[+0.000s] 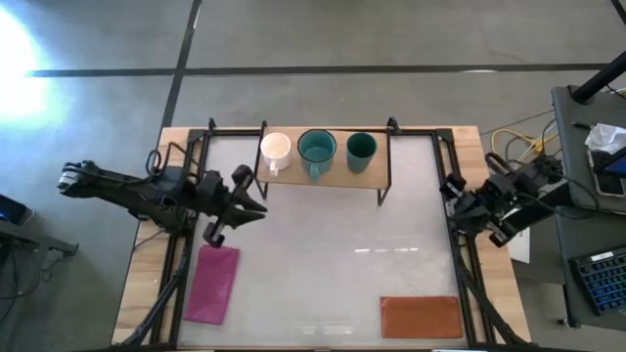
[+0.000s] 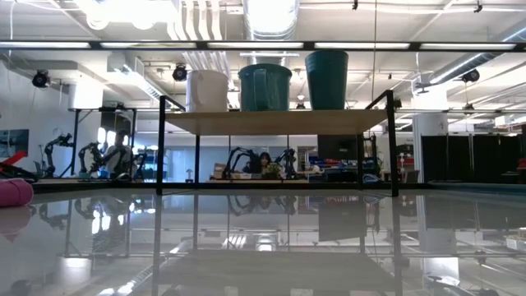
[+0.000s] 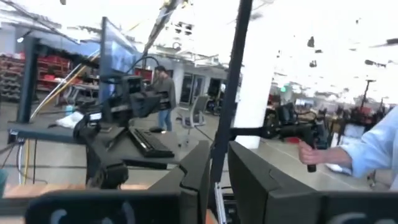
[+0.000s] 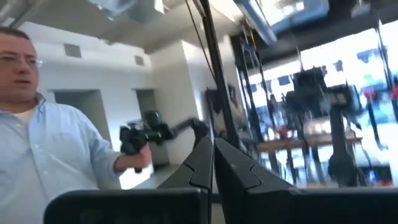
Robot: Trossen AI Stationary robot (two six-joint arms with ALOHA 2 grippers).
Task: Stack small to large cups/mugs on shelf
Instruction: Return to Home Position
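Observation:
Three cups stand upright in a row on the shelf (image 1: 323, 171) (image 2: 271, 122) at the table's far side, each on its base. They are the white mug (image 1: 276, 149) (image 2: 207, 90), the teal mug (image 1: 316, 149) (image 2: 265, 87) and the dark green cup (image 1: 361, 149) (image 2: 326, 80). My left gripper (image 1: 256, 203) (image 3: 218, 180) hovers near the shelf's left end, below the white mug in the high view. It is open by a narrow gap and holds nothing. My right gripper (image 1: 452, 198) (image 4: 213, 168) waits at the table's right edge, shut and empty.
A pink cloth (image 1: 213, 284) (image 2: 12, 193) lies near the left near corner, and a brown-orange mat (image 1: 421, 316) lies near the right near corner. Black frame rails (image 1: 460, 264) run along the table's sides. A person (image 4: 50, 149) stands at the table's near side holding a handle.

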